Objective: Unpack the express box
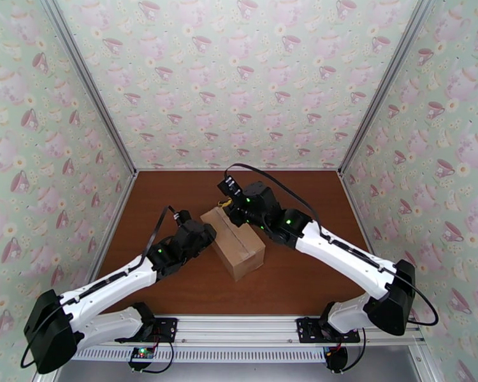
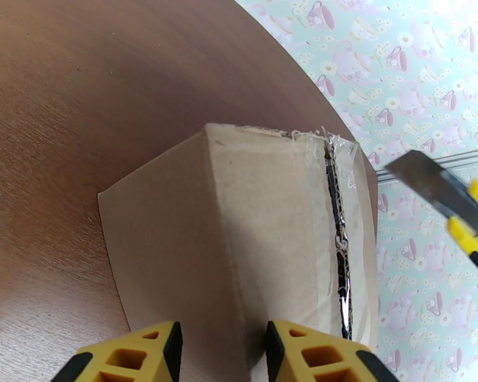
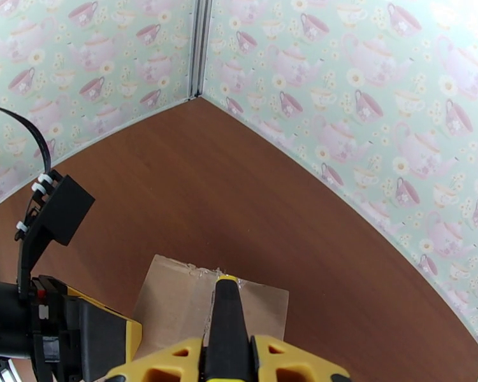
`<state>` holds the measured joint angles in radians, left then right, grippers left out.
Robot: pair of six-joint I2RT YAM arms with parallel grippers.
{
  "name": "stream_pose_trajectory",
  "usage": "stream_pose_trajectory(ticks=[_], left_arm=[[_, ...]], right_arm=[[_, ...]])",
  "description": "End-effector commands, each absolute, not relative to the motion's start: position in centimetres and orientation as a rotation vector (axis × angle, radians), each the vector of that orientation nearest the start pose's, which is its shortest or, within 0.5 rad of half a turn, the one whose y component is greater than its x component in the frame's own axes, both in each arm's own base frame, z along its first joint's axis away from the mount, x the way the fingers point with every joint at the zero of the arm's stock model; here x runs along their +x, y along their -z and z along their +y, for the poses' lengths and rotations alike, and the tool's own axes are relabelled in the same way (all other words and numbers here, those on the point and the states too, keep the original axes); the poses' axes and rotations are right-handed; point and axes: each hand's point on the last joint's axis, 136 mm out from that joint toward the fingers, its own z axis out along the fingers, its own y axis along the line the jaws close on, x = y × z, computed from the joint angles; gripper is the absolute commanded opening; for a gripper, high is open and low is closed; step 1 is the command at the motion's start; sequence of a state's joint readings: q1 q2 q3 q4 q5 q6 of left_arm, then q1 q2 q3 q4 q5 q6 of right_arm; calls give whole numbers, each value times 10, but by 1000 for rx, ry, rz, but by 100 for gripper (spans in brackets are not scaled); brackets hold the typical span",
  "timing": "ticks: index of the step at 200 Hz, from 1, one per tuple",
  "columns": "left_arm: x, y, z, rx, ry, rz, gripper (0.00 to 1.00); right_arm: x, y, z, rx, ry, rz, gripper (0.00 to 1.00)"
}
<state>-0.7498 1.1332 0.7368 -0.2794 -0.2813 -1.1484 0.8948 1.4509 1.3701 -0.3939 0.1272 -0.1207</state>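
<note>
Right claw (image 3: 229,361) clamps knife (image 3: 226,313); left claw (image 2: 223,354), slightly parted, straddles express box (image 2: 264,237).

No legible text, label, brand, number or sign for you to log. Box (image 2: 258,237): plain brown card, no print you can read. Tape (image 2: 315,205): clear, unprinted. Knife (image 2: 459,198): yellow-black handle, bare blade, no marking readable. Wallpaper (image 1: 239,71): teacup-teapot pattern, no lettering.
</note>
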Motion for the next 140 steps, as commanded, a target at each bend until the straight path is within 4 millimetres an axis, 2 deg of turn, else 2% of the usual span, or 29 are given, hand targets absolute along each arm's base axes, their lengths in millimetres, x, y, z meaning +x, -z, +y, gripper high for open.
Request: stream_pose_trajectory(ticks=[1,140], left_arm=[[273,-135,-185,-592,556,2340,41],[272,-135,-184,-596,560,2337,41]], right_arm=[[305,-321,348,-914,-378,1791,0],[312,-293,353,-938,-331,1851,0]])
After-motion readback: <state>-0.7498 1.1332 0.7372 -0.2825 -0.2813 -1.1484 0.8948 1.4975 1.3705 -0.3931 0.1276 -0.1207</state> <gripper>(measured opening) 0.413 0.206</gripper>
